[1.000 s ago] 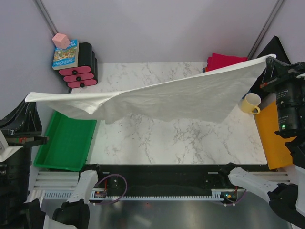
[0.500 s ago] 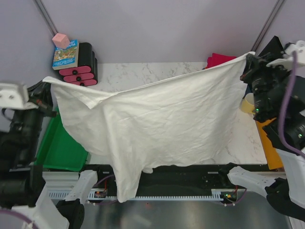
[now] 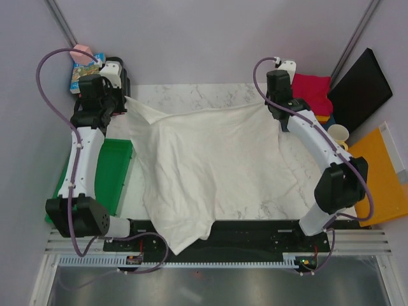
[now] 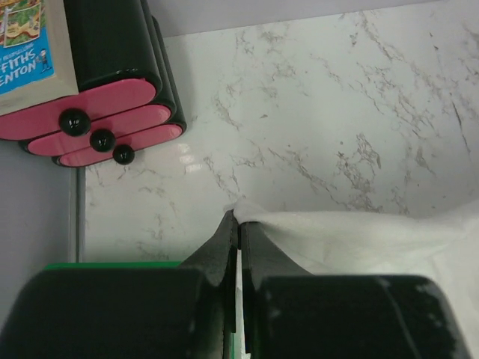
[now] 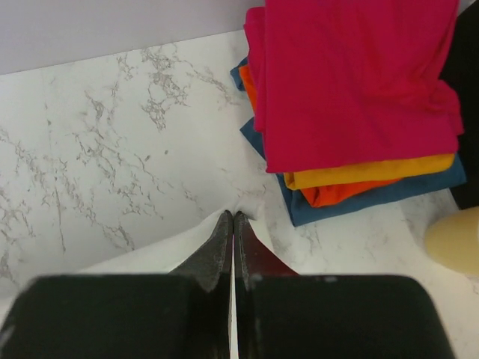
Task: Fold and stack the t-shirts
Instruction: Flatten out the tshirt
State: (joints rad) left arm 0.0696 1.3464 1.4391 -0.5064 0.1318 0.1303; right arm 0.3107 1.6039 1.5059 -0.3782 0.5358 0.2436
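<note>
The left gripper [image 4: 238, 221] has its fingers pressed together on one corner of the off-white shirt [image 3: 210, 159], at the upper left of the marble table [image 3: 204, 95], near the black and pink rack [image 4: 112, 75]. The right gripper [image 5: 233, 218] is pinched tight on the shirt's other far corner, just beside the folded stack [image 5: 352, 90] of magenta, orange and blue. The shirt lies spread over the middle of the table, its lower end draped over the near edge.

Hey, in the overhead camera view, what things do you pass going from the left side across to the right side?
Green tray → off-white t-shirt → folded t-shirt stack → orange-yellow board.
</note>
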